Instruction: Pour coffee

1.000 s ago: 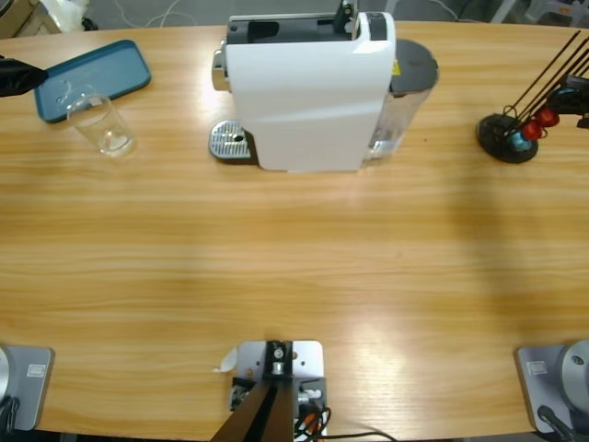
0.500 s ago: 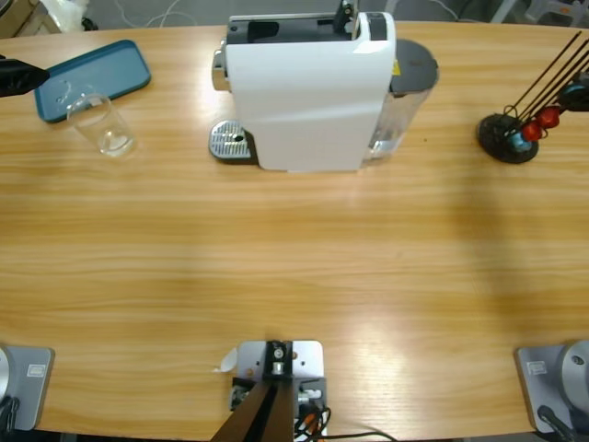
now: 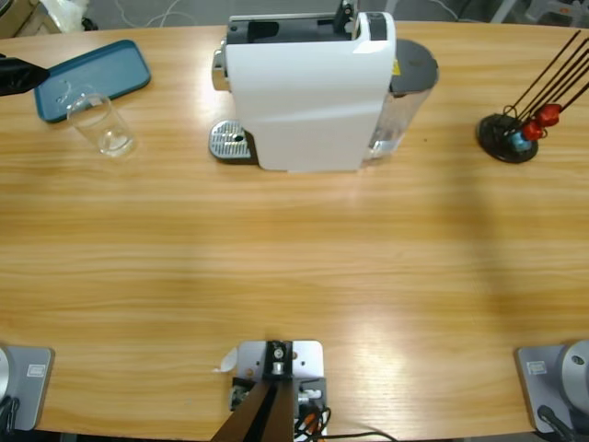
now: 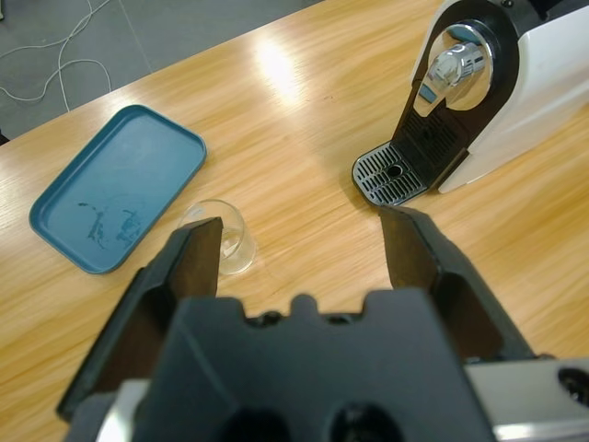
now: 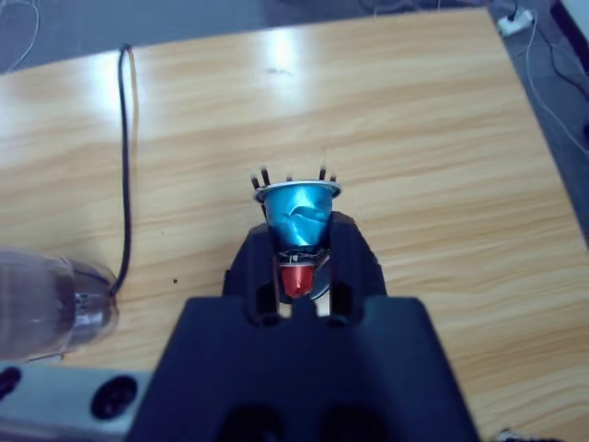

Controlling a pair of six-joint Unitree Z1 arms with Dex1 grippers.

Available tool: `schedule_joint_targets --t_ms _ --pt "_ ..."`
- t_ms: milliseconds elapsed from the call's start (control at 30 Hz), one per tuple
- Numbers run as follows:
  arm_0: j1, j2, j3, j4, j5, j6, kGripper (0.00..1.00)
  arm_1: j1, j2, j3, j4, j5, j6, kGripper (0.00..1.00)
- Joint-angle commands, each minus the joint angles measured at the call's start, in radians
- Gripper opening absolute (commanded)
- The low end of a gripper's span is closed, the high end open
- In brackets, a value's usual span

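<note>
While left claw (image 4: 299,244) gapes wide over glass (image 4: 219,238) | right claw (image 5: 299,276): jaw state unclear, capsules (image 5: 296,214) ahead.

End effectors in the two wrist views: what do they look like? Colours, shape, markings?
Left end effector: matte black body with two wedge-shaped black fingers, round recesses in the housing, and a silver-grey bracket at its lower corners. Right end effector: the same black housing, narrowing toward the tip, with a silver-grey plate bearing dark round holes at lower left. No logos or loose cables are visible on either.
</note>
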Motion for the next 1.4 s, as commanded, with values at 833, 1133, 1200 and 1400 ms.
schedule_joint_targets --t_ms 833,1133,1200,1400 --pt "0.007 -0.001 0.045 -0.017 -0.045 0.000 0.736 0.891 0.158 -0.419 0.305 0.305 -0.840 0.000" --pt "0.007 -0.004 0.051 -0.016 -0.045 0.001 0.735 0.810 0.397 -0.534 0.213 0.378 -0.925 0.000" --pt "0.007 -0.002 0.051 -0.017 -0.045 0.001 0.738 0.772 0.416 -0.545 0.198 0.395 -0.936 0.000" --pt "0.007 0.007 0.051 -0.021 -0.045 0.001 0.738 0.694 0.475 -0.636 0.211 0.414 -0.996 0.000"
